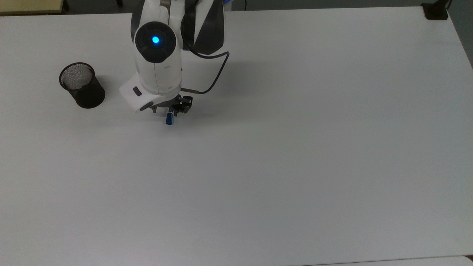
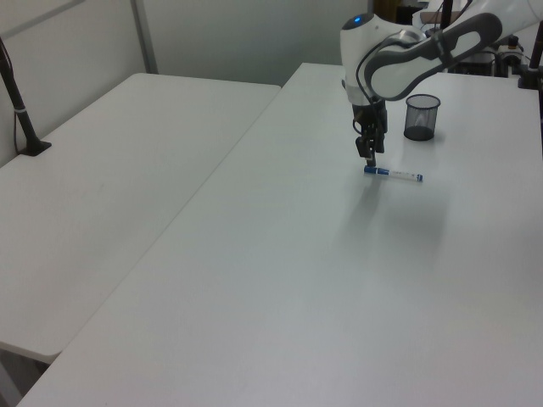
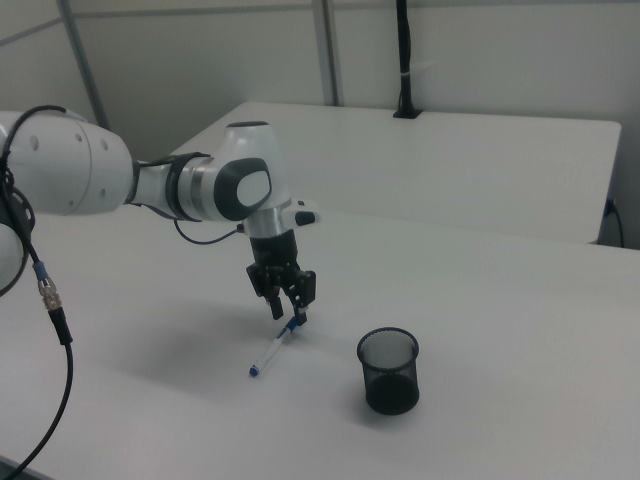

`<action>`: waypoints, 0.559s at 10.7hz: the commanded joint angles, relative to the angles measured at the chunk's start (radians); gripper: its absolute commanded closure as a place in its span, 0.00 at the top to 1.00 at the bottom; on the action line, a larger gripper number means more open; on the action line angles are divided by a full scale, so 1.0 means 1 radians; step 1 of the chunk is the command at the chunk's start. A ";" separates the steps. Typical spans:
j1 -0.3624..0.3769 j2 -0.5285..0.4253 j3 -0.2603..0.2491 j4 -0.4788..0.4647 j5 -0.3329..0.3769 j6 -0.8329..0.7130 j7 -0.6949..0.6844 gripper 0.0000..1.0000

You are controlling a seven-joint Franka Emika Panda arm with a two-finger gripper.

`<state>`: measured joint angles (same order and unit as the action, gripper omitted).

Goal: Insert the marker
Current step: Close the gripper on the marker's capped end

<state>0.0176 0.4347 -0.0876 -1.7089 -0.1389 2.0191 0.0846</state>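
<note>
White surface carries everything. Arm bent down over it; black mesh cup stands well apart at the top view's left. Hand open, fingers low astride the capped end of the marker, which lies flat.

Risk — a grip so near one end may let it pivot or slip on lifting.

The top view hides most of the barrel under the arm; the left view shows its whole length.

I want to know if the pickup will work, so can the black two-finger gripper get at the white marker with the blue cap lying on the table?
Probably yes. The gripper hangs open just above the marker's capped end, and nothing lies between them; the black mesh cup stands well aside.
</note>
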 commanded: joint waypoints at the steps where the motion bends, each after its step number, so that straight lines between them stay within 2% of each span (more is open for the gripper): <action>1: 0.002 0.021 0.000 -0.018 -0.016 0.047 -0.017 0.40; 2: 0.004 0.024 0.000 -0.018 -0.016 0.049 -0.017 0.38; 4: 0.004 0.036 0.002 -0.018 -0.016 0.067 -0.014 0.15; 6: 0.004 0.036 0.002 -0.017 -0.014 0.069 -0.011 0.14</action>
<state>0.0180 0.4764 -0.0855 -1.7076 -0.1429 2.0561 0.0834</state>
